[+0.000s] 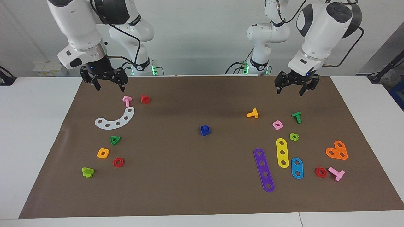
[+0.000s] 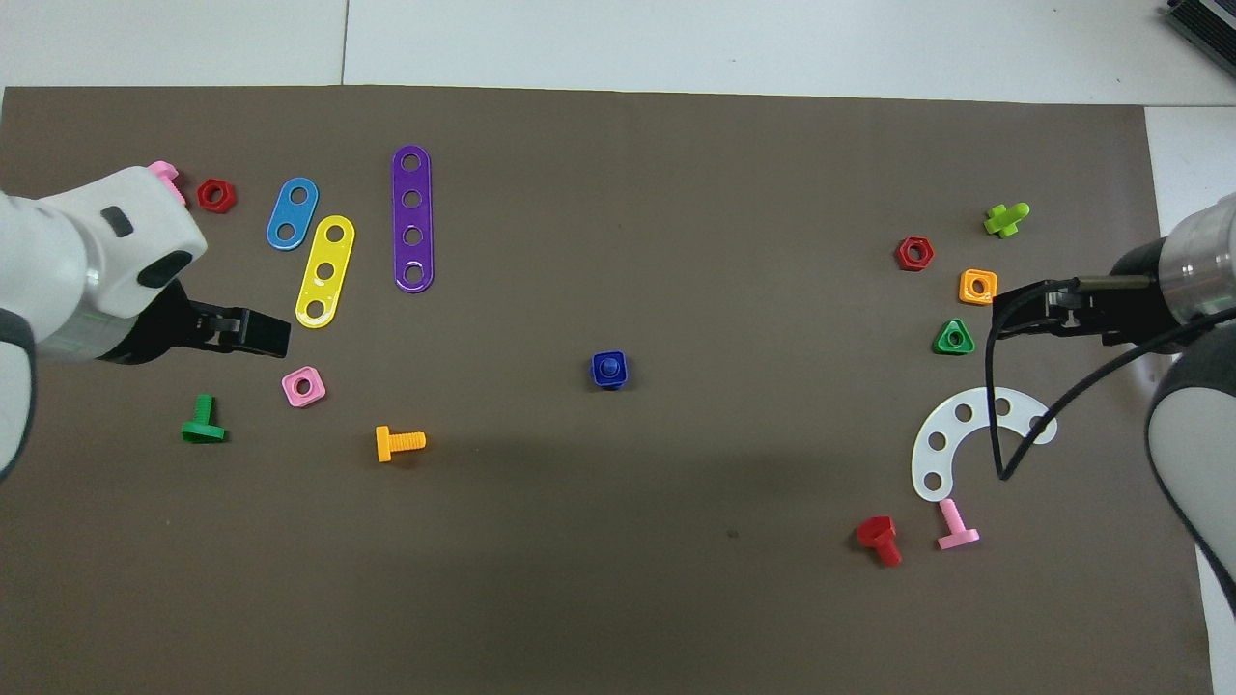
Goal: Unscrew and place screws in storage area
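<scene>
The blue screw stands upright in a blue square nut at the middle of the brown mat. The storage area is bare mat amid the white curved strip, green triangular nut, orange square nut and red hex nut. My left gripper is open and empty, raised over the mat by the green T-bolt. My right gripper is open and empty, raised by the white strip.
Toward the left arm's end lie an orange bolt, pink square nut, light green cross nut, purple, yellow and blue strips. A pink bolt and red bolt lie by the white strip.
</scene>
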`<state>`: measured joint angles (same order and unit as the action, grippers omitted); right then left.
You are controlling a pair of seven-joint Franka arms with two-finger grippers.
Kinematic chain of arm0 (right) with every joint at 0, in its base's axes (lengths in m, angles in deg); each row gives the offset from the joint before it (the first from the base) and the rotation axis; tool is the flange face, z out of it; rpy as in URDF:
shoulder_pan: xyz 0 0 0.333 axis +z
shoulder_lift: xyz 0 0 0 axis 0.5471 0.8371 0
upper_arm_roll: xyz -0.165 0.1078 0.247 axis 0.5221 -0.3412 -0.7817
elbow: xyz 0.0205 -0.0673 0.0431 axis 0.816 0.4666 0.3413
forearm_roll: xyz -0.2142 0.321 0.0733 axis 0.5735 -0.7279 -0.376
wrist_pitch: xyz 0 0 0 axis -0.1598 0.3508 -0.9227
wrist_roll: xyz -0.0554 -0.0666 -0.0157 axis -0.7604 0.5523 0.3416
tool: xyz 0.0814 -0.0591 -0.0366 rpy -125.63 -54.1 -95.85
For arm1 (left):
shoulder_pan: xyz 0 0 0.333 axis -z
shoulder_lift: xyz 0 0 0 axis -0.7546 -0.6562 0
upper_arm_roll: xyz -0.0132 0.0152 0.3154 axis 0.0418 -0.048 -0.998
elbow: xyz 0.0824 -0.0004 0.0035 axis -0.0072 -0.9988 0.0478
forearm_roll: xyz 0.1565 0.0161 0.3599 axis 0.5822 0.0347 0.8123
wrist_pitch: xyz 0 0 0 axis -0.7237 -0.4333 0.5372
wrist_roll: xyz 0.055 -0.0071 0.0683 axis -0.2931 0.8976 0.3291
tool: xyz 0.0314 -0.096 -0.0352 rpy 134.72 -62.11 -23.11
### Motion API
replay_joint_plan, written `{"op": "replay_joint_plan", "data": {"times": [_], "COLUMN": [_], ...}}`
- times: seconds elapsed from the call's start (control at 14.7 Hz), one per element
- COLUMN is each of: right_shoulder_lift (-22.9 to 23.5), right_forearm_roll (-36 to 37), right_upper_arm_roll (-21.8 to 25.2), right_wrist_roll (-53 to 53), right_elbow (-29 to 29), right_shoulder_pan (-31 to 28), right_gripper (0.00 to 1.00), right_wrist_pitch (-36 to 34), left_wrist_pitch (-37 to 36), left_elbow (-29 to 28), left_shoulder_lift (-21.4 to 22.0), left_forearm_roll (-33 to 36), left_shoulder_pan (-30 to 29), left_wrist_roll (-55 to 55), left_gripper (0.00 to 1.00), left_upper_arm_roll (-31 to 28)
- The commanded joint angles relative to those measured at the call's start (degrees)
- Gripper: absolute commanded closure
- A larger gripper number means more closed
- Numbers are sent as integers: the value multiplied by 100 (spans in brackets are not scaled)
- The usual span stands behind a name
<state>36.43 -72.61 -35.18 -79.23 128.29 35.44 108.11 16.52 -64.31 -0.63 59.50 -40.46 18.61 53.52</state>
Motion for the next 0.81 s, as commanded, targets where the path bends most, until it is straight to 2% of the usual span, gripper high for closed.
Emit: {"op": "replay_joint_plan", "data": {"times": [0.0,0.34,0.54,0.75], "right_shoulder_lift": [-31,-22,-22,-22], "right_forearm_roll": [46,-42,-42,-42], "right_upper_arm_roll": [-37,-37,-46,-37], "right_wrist_roll": [-3,14,14,14], "right_elbow": [20,20,20,20], "right_shoulder_pan": [-69,-113,-104,-113], "right_gripper": [0,0,0,0], "right_wrist_pitch": [-8,-25,-34,-34], "left_wrist_pitch": [425,1849,2279,2589], "left_elbow": [62,132,202,535], "left_shoulder_lift": [-415,-1136,-1434,-2162], "left_forearm_roll": [-213,-661,-661,-600], "left_shoulder_pan": [718,1633,1985,2363], "left_wrist_roll": [1088,2496,2857,3184], "left_gripper": [0,0,0,0], "left_upper_arm_roll": [-66,-66,-66,-84]}}
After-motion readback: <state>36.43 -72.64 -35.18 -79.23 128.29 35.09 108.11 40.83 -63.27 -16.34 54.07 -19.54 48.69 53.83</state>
